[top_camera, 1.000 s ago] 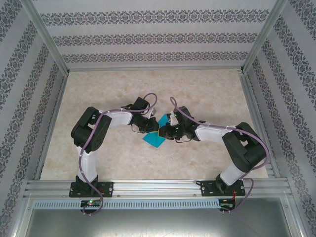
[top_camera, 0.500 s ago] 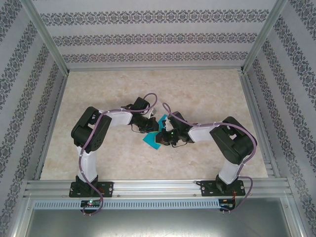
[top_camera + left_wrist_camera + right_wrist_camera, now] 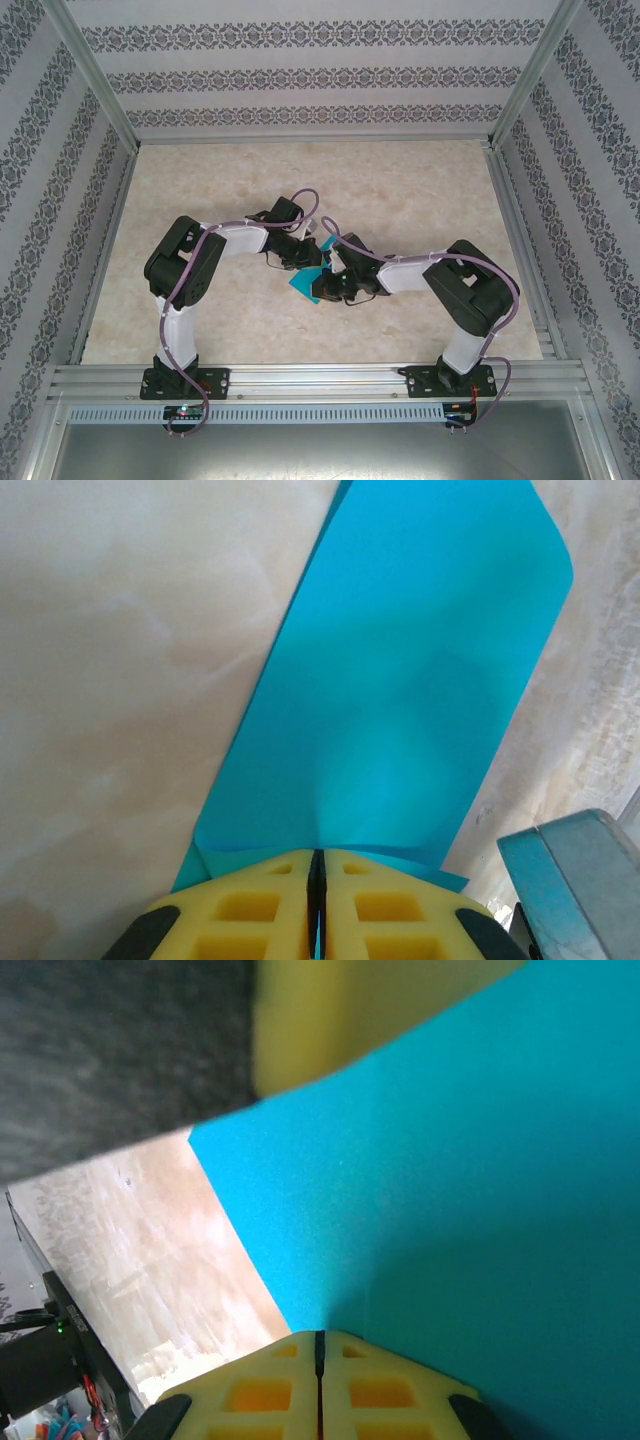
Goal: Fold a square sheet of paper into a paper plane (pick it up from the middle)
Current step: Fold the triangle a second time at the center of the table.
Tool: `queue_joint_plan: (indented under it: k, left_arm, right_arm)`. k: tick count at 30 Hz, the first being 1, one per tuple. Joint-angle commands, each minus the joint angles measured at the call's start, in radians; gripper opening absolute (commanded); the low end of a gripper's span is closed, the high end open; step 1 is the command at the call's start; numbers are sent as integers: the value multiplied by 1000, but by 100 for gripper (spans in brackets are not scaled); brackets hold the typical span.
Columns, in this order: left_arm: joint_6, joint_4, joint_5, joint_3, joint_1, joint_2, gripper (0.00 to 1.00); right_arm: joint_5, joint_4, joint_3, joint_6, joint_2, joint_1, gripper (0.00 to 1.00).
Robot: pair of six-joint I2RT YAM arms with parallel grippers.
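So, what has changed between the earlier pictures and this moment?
The right arm folded inward and carried the right gripper leftward over the square sheet of paper, so less teal shows from above. Its jaws are shut against the sheet. The left gripper stayed in place, slightly open at the sheet, whose near-left corner lies about where it was.

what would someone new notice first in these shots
The bright teal paper stands out against the pale table, right in the middle where the two arms meet. Both yellow-padded tools are at it: the left tool slightly open at one edge, the right tool shut on another.
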Motion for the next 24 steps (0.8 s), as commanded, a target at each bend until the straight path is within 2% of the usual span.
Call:
queue_joint_plan:
  k: [1,9,16,24]
  left_arm:
    - [32,-60,-85,-23,9,70,13]
    - [40,-71,-82,-24,9,69,13]
    - [34,-57,-73,-39,9,62,13]
    - [35,-59,-60,-40,10,51,13]
  right_arm:
    - [5,-18,-81,37,-9,41,7]
    - [-2,125,-172,139,-93,72,7]
    - [-28,132,-115,140,-161,20,7]
    - [3,-21,27,48,-96,-49,7]
